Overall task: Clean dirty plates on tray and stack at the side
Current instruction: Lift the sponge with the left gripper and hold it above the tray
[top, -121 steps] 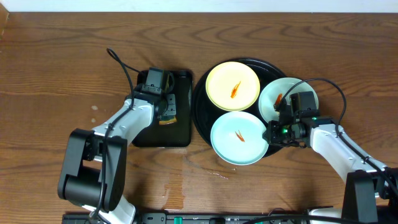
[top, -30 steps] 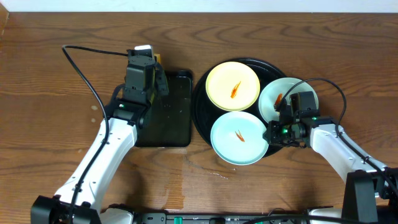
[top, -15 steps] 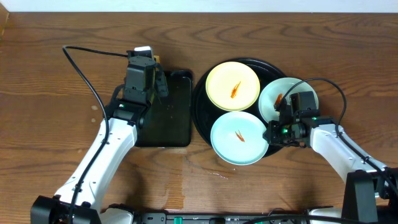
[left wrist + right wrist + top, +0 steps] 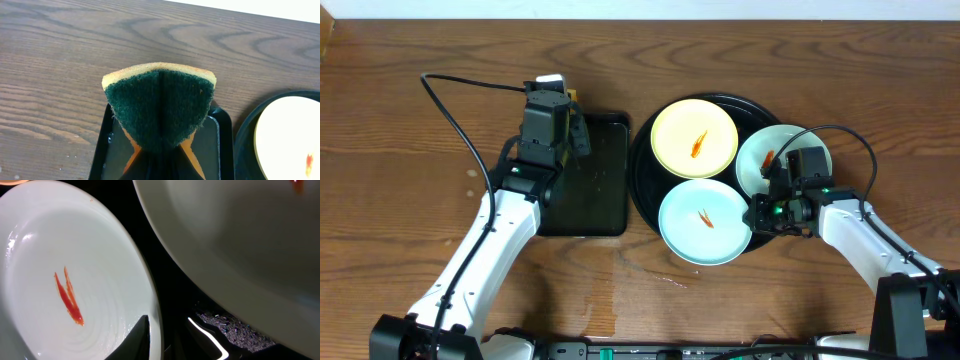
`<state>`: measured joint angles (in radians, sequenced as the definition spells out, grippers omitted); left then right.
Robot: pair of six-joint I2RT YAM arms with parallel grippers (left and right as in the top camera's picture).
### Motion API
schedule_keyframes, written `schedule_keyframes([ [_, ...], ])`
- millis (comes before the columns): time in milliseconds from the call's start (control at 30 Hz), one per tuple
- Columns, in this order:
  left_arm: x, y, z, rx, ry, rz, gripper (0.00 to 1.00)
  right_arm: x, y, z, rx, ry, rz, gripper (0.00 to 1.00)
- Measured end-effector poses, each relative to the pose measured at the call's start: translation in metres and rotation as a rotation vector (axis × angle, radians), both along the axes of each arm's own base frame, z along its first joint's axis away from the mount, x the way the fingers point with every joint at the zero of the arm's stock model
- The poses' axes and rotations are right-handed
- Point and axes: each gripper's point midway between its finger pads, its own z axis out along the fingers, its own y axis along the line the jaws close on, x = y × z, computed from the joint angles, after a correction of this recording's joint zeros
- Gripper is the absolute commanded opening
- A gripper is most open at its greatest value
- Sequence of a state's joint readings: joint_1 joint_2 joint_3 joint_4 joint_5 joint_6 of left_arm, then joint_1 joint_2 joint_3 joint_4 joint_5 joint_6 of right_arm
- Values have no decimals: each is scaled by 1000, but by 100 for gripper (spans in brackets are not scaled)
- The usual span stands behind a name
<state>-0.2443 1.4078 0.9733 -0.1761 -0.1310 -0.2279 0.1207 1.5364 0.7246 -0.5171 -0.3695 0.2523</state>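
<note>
Three plates lie on the round black tray (image 4: 642, 185): a pale yellow plate (image 4: 694, 140) at the back, a mint-blue plate (image 4: 705, 222) in front, and another mint-blue plate (image 4: 783, 160) at the right. Each carries an orange-red smear. My right gripper (image 4: 758, 214) is part open around the right rim of the front mint-blue plate (image 4: 60, 280), one finger (image 4: 137, 340) lying on its inner face. My left gripper (image 4: 567, 130) hovers over the rectangular tray, shut on a sponge (image 4: 160, 105) whose dark green face is folded inward, with a yellow edge.
A smaller rectangular black tray (image 4: 590, 195) sits left of the round tray, below the sponge. Bare wooden table surrounds both trays. A cable (image 4: 470, 110) loops off the left arm. The right mint-blue plate (image 4: 240, 245) looms close over the right wrist camera.
Since four seconds ago my left arm has lifted off the rectangular tray with the sponge. Over the last second neither arm nor any plate has moved.
</note>
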Motion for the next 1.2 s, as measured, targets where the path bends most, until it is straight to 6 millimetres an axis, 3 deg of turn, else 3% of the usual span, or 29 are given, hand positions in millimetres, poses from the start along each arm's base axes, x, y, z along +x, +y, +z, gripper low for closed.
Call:
schedule_keyframes([
  [200,-3,1,-4,4,19,0,7,0,0,0,0,0,0,13],
  [367,-20,5,-21,5,117,20,8,0,0,0,0,-2,0,13],
  [500,-37,4,-46,-19,238,36,7,0,0,0,0,-2,0,14],
  [633,-49,-5,-84,-55,384,19,7,0,0,0,0,-2,0,16],
  [733,-55,-13,-105,-84,460,-1,7,0,0,0,0,-2,0,11],
  [867,-57,-19,-108,-109,476,-19,8,0,0,0,0,-1,-1,9],
  [1000,-62,-25,-109,-142,503,-43,7,1,0,0,0,-2,0,1],
  [1200,-67,-33,-110,-181,524,-72,7,0,0,0,-1,-1,-1,1],
])
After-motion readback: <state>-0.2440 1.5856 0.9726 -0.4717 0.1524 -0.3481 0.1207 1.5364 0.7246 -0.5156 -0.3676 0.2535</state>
